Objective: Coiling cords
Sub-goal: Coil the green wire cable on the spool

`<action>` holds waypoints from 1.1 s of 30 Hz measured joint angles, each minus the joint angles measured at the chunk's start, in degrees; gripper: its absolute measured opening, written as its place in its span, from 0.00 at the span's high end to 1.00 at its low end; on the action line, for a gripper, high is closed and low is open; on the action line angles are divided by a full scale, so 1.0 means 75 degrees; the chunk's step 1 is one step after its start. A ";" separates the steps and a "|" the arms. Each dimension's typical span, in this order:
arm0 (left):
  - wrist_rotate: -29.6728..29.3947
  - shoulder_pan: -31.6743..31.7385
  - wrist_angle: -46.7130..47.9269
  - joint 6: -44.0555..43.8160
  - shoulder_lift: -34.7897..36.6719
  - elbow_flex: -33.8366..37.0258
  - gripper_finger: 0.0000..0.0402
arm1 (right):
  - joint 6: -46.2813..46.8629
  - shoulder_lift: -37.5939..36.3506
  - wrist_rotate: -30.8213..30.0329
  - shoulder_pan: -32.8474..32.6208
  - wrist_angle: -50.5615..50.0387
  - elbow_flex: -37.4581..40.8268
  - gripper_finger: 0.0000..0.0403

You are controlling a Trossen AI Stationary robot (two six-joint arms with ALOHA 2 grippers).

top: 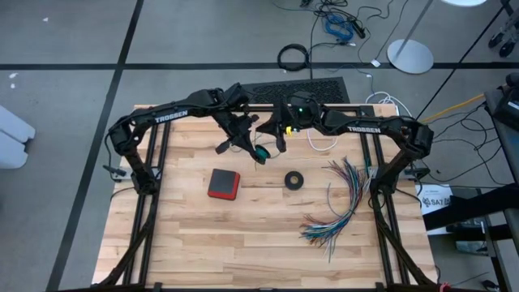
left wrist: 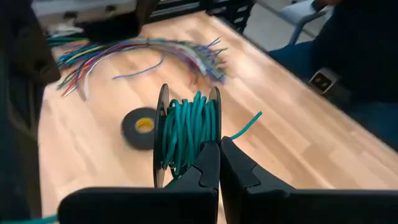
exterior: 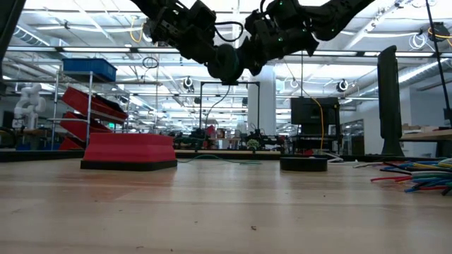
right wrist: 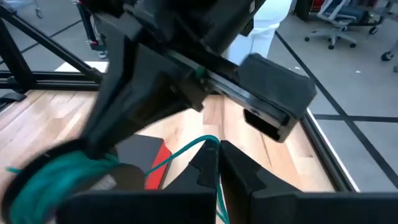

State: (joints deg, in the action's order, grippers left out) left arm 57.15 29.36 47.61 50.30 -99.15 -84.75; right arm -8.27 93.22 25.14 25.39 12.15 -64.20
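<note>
The teal-green cord [left wrist: 186, 127] is wound on a small black-flanged spool [top: 261, 152] that hangs high above the far middle of the table. My left gripper [left wrist: 219, 148] is shut at the spool's rim. A short free end [left wrist: 249, 124] of the cord sticks out sideways. My right gripper [right wrist: 217, 154] comes from the right and is shut on a strand of the teal-green cord leading off the coil [right wrist: 50, 177]. The white cord [top: 323, 143] lies looped on the table's far right, below my right arm. My left gripper pinches the edge of one spool flange [left wrist: 214, 134] between its two fingertips, coming level and slightly downward. The spool is lifted clear of the table, and its axis lies roughly level. My right gripper pinches one strand of the teal-green cord [right wrist: 210, 143] between its shut fingertips. The fingers lie across the strand. It runs in a slack curve back to the coil, well above the table.
A red-and-black box [top: 223, 184] lies left of centre and a black tape ring [top: 293, 180] at centre, both below the grippers. A fanned bundle of multicoloured wires [top: 340, 203] covers the right side. Bare wood shows at the near left.
</note>
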 joint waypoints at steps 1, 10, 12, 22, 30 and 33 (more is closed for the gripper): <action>-0.0132 0.0019 -0.0019 -0.0004 0.0003 -0.0003 1.00 | -0.0029 -0.0030 -0.0026 0.0000 -0.0020 0.0000 1.00; -0.1460 0.0197 -0.0149 -0.0398 0.0018 -0.0003 1.00 | -0.0448 -0.0422 -0.0633 -0.0145 -0.0832 0.0000 1.00; -0.1749 0.0242 -0.0297 -0.0459 0.0023 -0.0003 1.00 | -0.0457 -0.0499 -0.0783 -0.0157 -0.0992 0.0000 1.00; -0.2757 0.0287 -0.0872 -0.0481 0.0199 -0.0003 1.00 | -0.0651 -0.0538 -0.1490 -0.0149 -0.1845 0.0000 1.00; -0.3400 0.0268 -0.0996 -0.0401 0.0490 0.0000 1.00 | -0.0829 -0.0544 -0.1602 -0.0122 -0.2011 -0.0003 1.00; -0.3612 0.0277 -0.0999 -0.0359 0.0618 0.0000 1.00 | -0.0848 -0.0544 -0.1631 -0.0118 -0.2071 -0.0003 1.00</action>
State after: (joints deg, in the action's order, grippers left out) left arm 30.06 31.44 40.12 47.61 -94.52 -84.75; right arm -14.63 89.14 12.91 24.50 -3.38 -64.23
